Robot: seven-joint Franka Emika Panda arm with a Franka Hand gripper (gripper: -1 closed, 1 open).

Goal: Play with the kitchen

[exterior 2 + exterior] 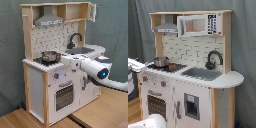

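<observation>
no legible text, labels or numbers on the kitchen (193, 75), none elsewhere
</observation>
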